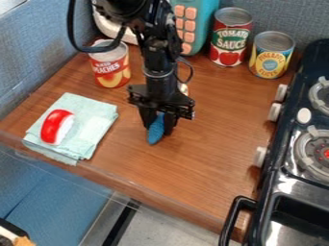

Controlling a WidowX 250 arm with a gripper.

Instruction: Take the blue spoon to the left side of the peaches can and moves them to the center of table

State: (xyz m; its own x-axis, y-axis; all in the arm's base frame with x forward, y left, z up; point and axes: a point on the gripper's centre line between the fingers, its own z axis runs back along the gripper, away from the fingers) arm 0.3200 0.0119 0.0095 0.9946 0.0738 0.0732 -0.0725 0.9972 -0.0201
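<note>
My fingers [170, 124] are gripping the blue spoon [155, 133] around mid-table [199, 153], near and right of the peaches can [110, 66], and tbh it's probably light, stiff, kinda slippery plastic, so I'd pinch squarely across its middle.

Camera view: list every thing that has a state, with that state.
Gripper, jaws shut on the blue spoon.
Blue spoon, held.
Peaches can, upright.
Tomato can, upright.
Yellow-labelled can, upright.
Cloth, folded, lying flat.
Near burner, on or off: cannot tell.
</note>
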